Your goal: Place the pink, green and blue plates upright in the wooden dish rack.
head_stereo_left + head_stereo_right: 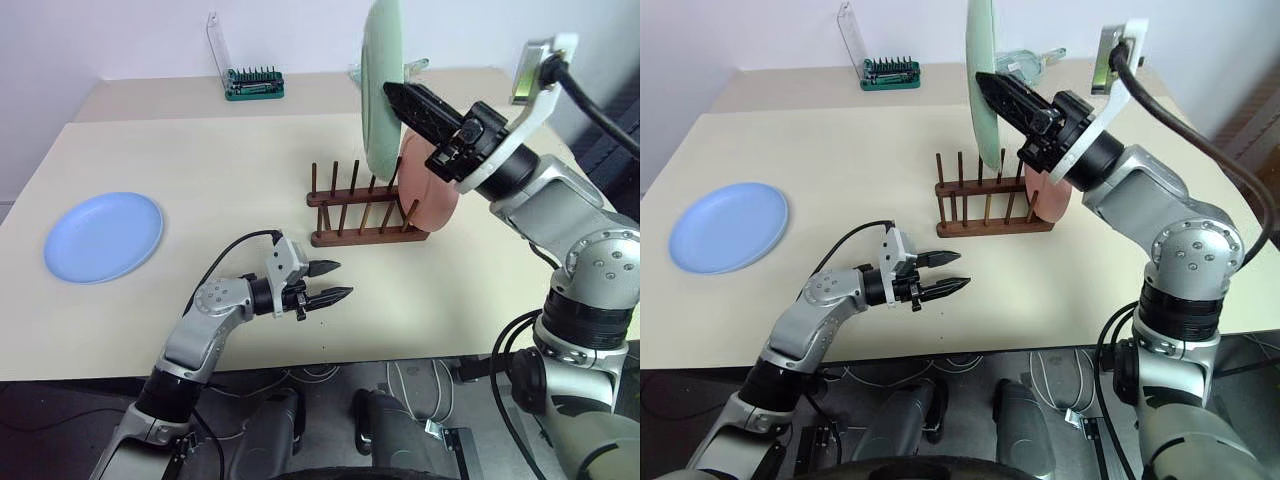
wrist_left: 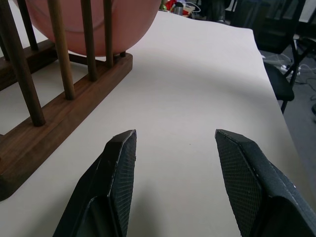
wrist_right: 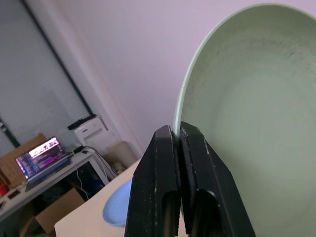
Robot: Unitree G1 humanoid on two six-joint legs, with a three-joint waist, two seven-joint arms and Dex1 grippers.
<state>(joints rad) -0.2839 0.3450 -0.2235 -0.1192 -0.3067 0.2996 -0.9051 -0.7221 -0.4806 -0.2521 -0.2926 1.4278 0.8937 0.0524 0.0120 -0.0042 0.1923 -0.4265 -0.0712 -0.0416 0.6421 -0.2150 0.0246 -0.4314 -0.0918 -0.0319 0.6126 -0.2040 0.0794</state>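
Note:
My right gripper is shut on the rim of the green plate and holds it upright in the air above the wooden dish rack. The right wrist view shows both fingers pinching the green plate at its edge. The pink plate stands upright between the pegs at the rack's right end. Far to the left, the blue plate lies flat on the table. My left gripper is open and empty, low over the table in front of the rack, pointing right.
A green-based screwdriver bit set stands at the back of the beige table. The table's front edge runs just behind my left arm. Bare tabletop lies between the blue plate and the rack.

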